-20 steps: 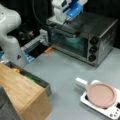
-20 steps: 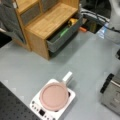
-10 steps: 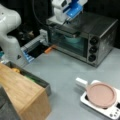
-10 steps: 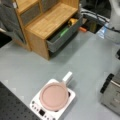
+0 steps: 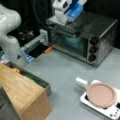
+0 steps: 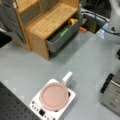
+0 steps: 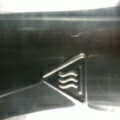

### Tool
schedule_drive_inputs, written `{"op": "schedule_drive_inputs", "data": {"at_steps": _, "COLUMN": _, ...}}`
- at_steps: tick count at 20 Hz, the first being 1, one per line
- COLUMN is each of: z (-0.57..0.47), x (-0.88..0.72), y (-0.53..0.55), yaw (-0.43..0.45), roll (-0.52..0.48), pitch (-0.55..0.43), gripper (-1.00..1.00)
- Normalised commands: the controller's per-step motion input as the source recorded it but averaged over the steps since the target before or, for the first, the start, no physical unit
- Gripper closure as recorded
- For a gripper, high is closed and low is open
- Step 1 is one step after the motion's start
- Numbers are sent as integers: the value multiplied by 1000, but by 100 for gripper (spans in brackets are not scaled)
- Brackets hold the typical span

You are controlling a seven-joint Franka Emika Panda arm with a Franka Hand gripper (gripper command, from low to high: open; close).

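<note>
**Hovering gripper over the toaster oven's top**

Hanging at a front view's top, the gripper [image 5: 70, 23] sits just above the dark metal roof of the toaster oven [image 5: 100, 32], near its front edge; whether its jaws are open or shut I cannot tell. Behind the oven's glass door a teal bowl [image 5: 73, 40] shows. At that view's bottom right a pink pan [image 5: 101, 95] with a white handle rests on a white hot plate [image 5: 110, 112]. A wooden cabinet [image 5: 22, 92] fills the bottom left, its grey drawer [image 5: 37, 80] pulled out.

In a front view the cabinet [image 6: 50, 20] stands at the top, its open drawer [image 6: 62, 37] holding green and yellow items; the pan [image 6: 53, 96] on the hot plate [image 6: 35, 108] lies at the bottom, and the oven [image 6: 112, 92] shows at the right edge.

Wrist view: only the oven's top [image 7: 30, 45], very close, with an embossed hot-surface triangle [image 7: 68, 78].
</note>
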Motion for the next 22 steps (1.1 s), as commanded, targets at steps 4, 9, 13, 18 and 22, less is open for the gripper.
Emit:
{"op": "schedule_drive_inputs", "data": {"at_steps": 4, "z": -392, "x": -126, "y": -302, "yaw": 30, "roll": 260, "pitch": -137, "gripper": -100}}
{"op": "schedule_drive_inputs", "data": {"at_steps": 9, "z": -328, "x": -74, "y": -242, "yaw": 13, "roll": 253, "pitch": -131, "gripper": -100}}
{"op": "schedule_drive_inputs", "data": {"at_steps": 13, "z": -247, "x": -114, "y": -115, "yaw": -11, "roll": 232, "pitch": -117, "gripper": -100}}
{"op": "schedule_drive_inputs", "data": {"at_steps": 18, "z": -294, "x": -171, "y": -197, "yaw": 9, "roll": 194, "pitch": -126, "gripper": -100}}
{"op": "schedule_drive_inputs", "data": {"at_steps": 22, "z": -349, "x": -204, "y": -488, "yaw": 72, "roll": 196, "pitch": -140, "gripper": -100}}
